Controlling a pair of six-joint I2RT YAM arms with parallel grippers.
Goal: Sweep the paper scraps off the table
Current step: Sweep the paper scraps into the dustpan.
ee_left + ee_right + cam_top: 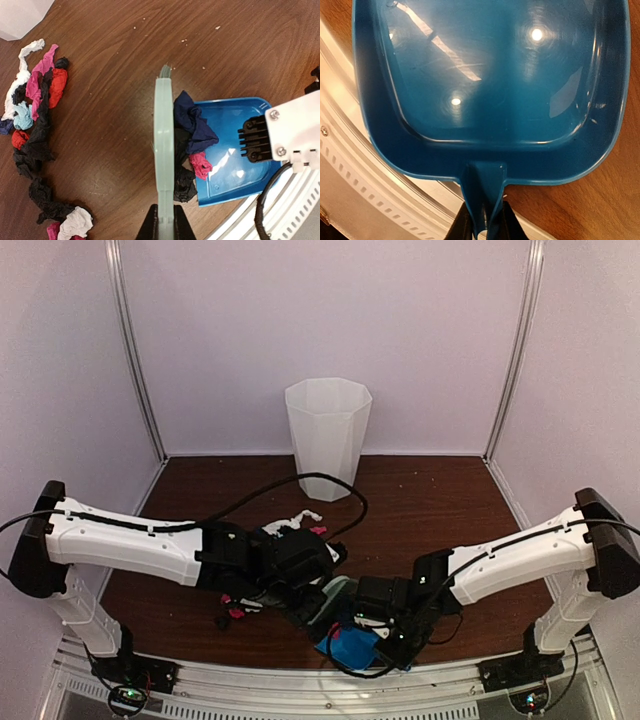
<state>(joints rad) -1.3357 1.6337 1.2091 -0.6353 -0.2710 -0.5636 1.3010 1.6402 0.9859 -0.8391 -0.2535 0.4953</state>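
Observation:
My left gripper [163, 210] is shut on the handle of a mint-green hand brush [163, 150] that stands edge-on over the table [110, 75]. Navy, pink and black paper scraps [195, 130] lie pressed between the brush and the open lip of a blue dustpan [235, 145], partly on the pan. A long line of pink, white, red and black scraps [37, 125] lies to the brush's left. My right gripper [484, 217] is shut on the dustpan's handle; the dustpan [490, 75] looks bare inside in the right wrist view. From above, both grippers meet near the front edge, by the dustpan [355, 648].
A tall white bin [327, 438] stands at the back middle of the table. A black cable [330, 485] loops over the table in front of it. The metal rail [320, 685] runs along the front edge just under the dustpan. Tiny crumbs dot the wood.

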